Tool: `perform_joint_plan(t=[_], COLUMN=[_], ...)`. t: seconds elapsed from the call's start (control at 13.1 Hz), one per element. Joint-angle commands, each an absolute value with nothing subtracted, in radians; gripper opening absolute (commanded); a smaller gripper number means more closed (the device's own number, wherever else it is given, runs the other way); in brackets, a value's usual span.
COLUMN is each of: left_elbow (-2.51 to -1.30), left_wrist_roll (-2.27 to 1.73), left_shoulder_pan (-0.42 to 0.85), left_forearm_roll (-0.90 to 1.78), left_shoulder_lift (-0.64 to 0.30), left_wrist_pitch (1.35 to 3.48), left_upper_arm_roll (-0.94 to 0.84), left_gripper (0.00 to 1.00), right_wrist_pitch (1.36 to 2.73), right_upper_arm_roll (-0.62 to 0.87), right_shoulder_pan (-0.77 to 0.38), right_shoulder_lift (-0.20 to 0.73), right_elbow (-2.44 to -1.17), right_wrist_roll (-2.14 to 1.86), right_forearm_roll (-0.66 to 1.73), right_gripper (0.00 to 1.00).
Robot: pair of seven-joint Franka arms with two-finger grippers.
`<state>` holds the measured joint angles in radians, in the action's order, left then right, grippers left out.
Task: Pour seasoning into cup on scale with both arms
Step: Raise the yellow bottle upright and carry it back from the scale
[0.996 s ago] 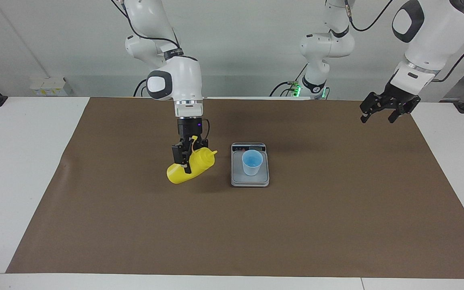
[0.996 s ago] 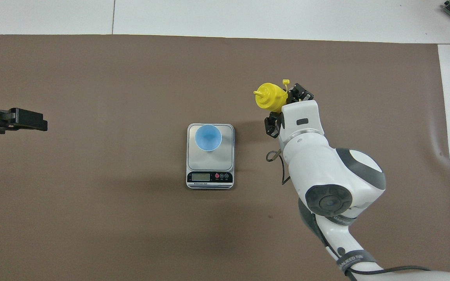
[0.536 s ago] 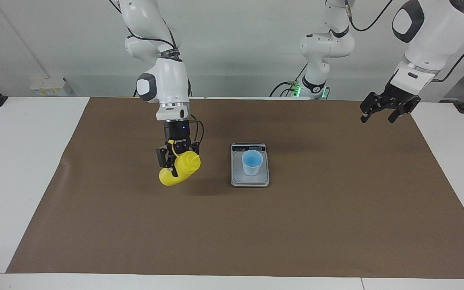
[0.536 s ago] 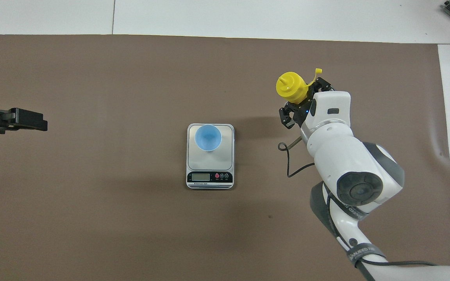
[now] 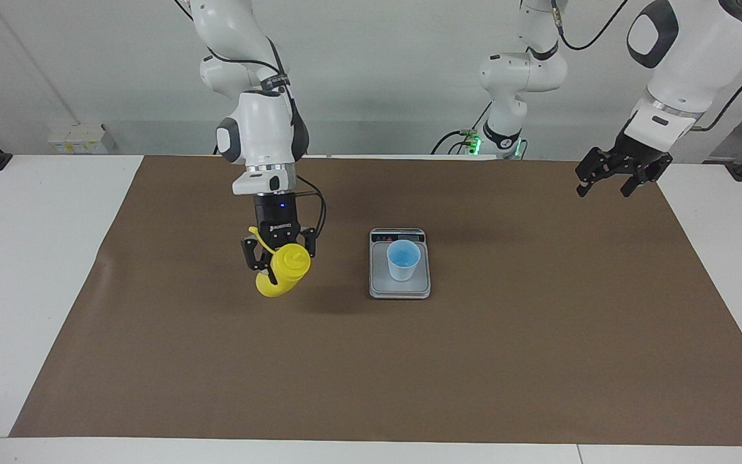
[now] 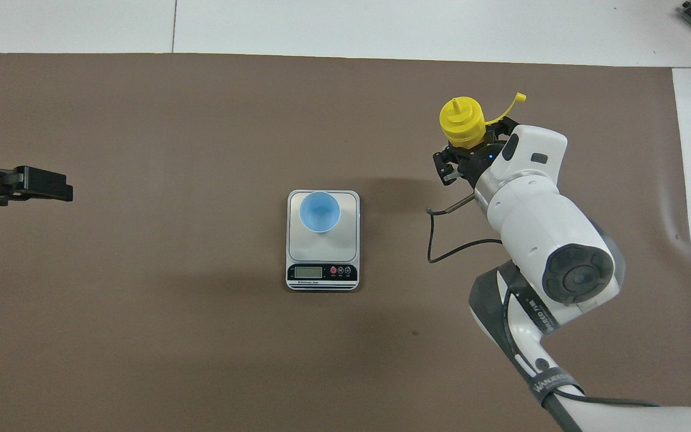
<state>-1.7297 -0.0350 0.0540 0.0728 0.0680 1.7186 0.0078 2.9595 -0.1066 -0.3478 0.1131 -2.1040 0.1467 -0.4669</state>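
Note:
The yellow seasoning bottle [image 5: 283, 270] hangs tilted in my right gripper [image 5: 279, 256], which is shut on its body above the brown mat, beside the scale toward the right arm's end. Its ribbed cap [image 6: 461, 119] and loose strap [image 6: 510, 104] show from overhead, where the right gripper [image 6: 471, 157] sits under the wrist. The light blue cup [image 5: 403, 259] stands upright on the grey scale [image 5: 399, 287] at the mat's middle; overhead the cup [image 6: 320, 211] is on the part of the scale [image 6: 323, 276] away from the display. My left gripper [image 5: 606, 183] waits open, raised over the mat's corner; it also shows overhead [image 6: 42, 184].
A brown mat [image 5: 474, 361] covers most of the white table [image 5: 17, 258]. A third white arm [image 5: 519, 77] stands at the robots' edge of the table. A black cable [image 6: 441, 240] loops from the right wrist.
The right arm has carried the bottle away from the scale toward its own end and turned it more upright. The left arm has not moved.

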Motion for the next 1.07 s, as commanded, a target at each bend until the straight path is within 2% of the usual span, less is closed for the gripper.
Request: perform_joint_plan(t=[0.0,0.15,0.31,0.61,1.0], left_elbow=[-1.74,-1.74,-1.74,-1.74,-1.74], left_wrist_roll=[-0.038,-0.038,-0.038,-0.038,-0.038], left_shoulder_pan=[0.048,0.048,0.048,0.048,0.048], left_forearm_roll=[0.08,0.081,0.08,0.08,0.08], left_shoulder_lift=[0.077,0.077,0.077,0.077,0.077], left_wrist_pitch=[1.713,1.713,1.713,1.713,1.713], left_upper_arm_roll=[0.008,0.008,0.008,0.008,0.008], left_gripper=[1.0,1.0,1.0,1.0,1.0], right_wrist_pitch=[2.877,2.779,2.763,2.77,2.767], right_upper_arm_roll=[-0.083,-0.063,-0.064,-0.063,-0.064], right_shoulder_pan=[-0.342,-0.347,-0.341,-0.282,-0.239], right_shoulder_lift=[0.097,0.104,0.103,0.091,0.075], right_elbow=[-2.057,-1.994,-1.988,-2.019,-2.057], right_wrist_roll=[0.074,-0.1,-0.309,-0.493,-0.826], right_forearm_roll=[-0.32,-0.063,0.096,0.155,0.441], right_gripper=[0.09,0.09,0.09,0.09,0.08])
